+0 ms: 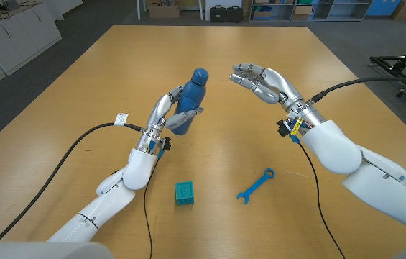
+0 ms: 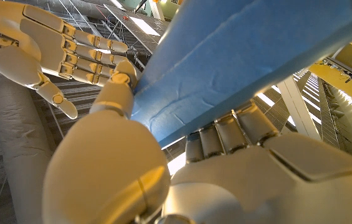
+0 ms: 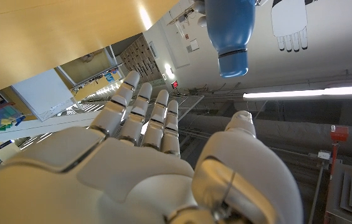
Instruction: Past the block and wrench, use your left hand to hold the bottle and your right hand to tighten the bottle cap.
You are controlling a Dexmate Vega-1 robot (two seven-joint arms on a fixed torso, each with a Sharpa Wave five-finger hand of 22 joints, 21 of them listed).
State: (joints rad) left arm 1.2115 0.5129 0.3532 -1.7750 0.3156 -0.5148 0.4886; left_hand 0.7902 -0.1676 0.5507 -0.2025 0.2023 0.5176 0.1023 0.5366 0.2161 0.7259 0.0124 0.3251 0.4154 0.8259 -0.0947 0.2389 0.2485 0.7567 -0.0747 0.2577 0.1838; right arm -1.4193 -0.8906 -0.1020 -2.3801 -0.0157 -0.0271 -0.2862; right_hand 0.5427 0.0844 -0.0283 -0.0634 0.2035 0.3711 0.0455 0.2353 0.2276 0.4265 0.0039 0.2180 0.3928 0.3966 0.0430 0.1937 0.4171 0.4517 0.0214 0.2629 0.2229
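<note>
Nearest the head camera, a teal block (image 1: 184,193) and a blue wrench (image 1: 256,185) are seen lying on the table (image 1: 224,86), apart from each other and untouched. Beyond them, a blue bottle (image 1: 188,101) is held by the left hand (image 1: 167,119), its fingers (image 1: 187,114) wrapped round the lower body. The bottle is tilted, cap (image 1: 200,74) uppermost, and appears lifted off the wood, though contact at its base cannot be confirmed. The right hand (image 1: 264,83) is seen near the cap but apart from it, fingers spread and nothing held.

Left wrist view: the bottle (image 2: 238,56) is pressed across the left hand (image 2: 163,168), with fingers (image 2: 225,134) closed beneath it and the thumb against its side. The right hand (image 2: 45,46) is noted beyond, opened wide, touching nothing.

Right wrist view: the right hand (image 3: 144,162) is shown with fingers (image 3: 144,115) extended and parted. The cap (image 3: 233,61) is seen past the fingertips, with a clear gap between.

Progress, as judged: the holding half is done; the cap is not yet grasped. Closing on the cap and turning it remain.
</note>
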